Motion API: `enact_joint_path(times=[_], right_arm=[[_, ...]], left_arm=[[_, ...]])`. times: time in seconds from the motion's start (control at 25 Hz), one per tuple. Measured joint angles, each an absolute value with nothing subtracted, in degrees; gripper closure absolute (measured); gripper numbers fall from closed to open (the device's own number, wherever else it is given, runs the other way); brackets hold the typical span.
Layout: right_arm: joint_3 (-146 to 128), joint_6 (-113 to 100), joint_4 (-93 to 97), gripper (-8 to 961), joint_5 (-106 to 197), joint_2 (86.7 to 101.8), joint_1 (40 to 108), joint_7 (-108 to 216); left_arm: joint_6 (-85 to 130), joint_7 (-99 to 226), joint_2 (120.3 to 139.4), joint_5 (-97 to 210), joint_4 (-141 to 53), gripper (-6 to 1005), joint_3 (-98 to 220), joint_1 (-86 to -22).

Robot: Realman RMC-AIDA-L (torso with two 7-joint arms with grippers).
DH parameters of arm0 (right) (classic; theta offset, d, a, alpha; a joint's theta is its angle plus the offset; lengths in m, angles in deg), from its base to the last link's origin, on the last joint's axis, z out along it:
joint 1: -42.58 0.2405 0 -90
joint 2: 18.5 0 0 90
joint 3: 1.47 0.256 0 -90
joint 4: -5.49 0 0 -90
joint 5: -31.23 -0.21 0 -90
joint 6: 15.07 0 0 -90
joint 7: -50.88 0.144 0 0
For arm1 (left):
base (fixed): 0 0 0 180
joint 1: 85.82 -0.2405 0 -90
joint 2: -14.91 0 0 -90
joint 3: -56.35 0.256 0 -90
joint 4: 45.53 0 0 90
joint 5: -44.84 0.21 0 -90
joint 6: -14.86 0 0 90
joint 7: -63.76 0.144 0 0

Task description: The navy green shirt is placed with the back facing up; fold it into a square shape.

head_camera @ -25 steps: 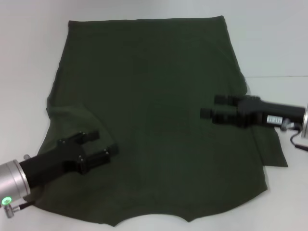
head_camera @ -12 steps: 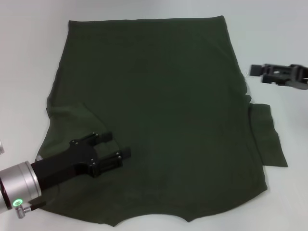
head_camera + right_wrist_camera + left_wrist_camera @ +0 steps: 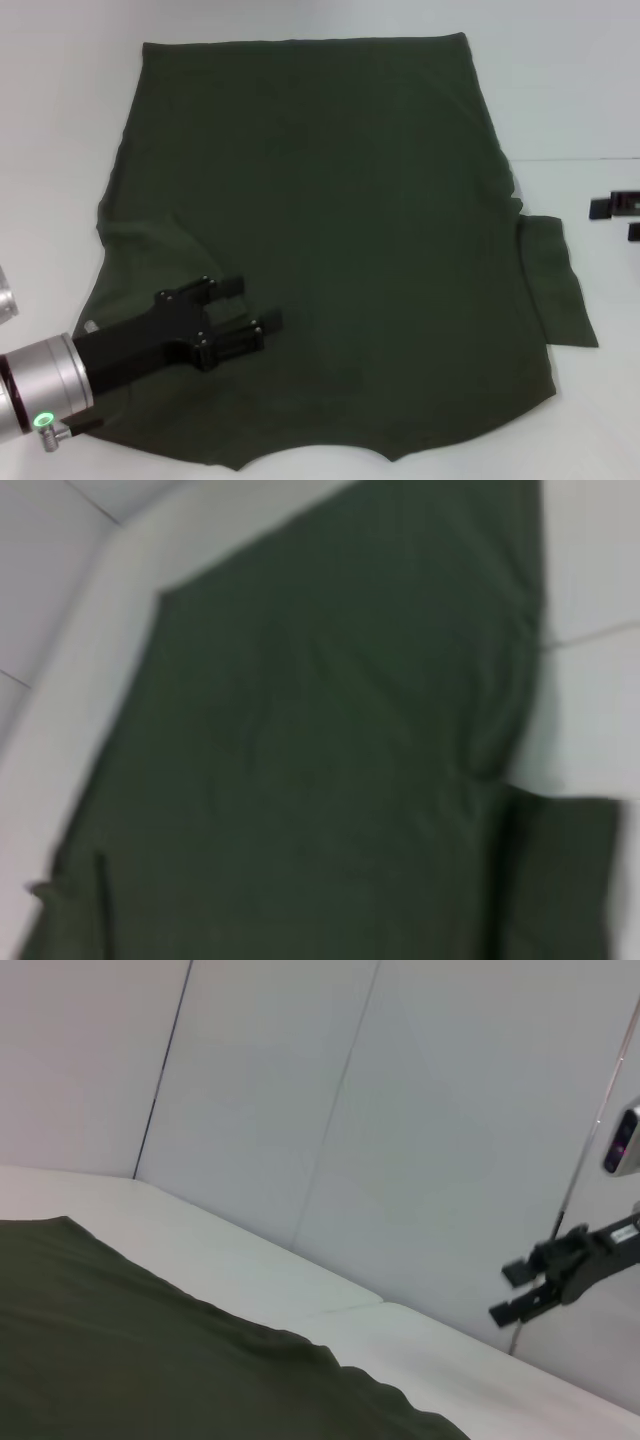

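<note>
The navy green shirt [image 3: 320, 220] lies flat on the white table and covers most of the head view. Its left sleeve is folded in over the body, and the right sleeve [image 3: 555, 280] sticks out onto the table. My left gripper [image 3: 250, 305] hovers over the shirt's near left part, open, with nothing between its fingers. My right gripper [image 3: 616, 220] is off the cloth at the right edge of that view, only its fingertips showing. The left wrist view shows the right gripper [image 3: 508, 1292] open and empty in the air beyond the shirt [image 3: 150, 1350]. The right wrist view looks down on the shirt [image 3: 320, 760].
Bare white table [image 3: 580, 90] surrounds the shirt at the left, right and far sides. A seam in the table surface [image 3: 570, 159] runs off to the right. Pale wall panels [image 3: 300, 1110] stand behind the table.
My right gripper has pulled back to the right, off the shirt, almost out of the head view. My left gripper has slid a little further right over the cloth.
</note>
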State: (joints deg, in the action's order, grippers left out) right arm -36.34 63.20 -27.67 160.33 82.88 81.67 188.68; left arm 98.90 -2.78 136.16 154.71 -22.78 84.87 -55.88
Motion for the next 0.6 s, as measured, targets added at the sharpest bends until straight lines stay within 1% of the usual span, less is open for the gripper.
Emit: enact_joint_path(times=[0.2,0.6], right_arm=[[-37.05,59.18,-26.41,8,165.29,83.51,82.48,188.47],[-38.01,51.45,-20.04,8,165.79,84.13,84.15,185.41]], left_arm=[[98.49,-2.78,136.34,154.71,-22.77,170,84.92,-55.7],[98.31,-2.82,136.48,154.71,-22.77,170,84.91,-55.46]])
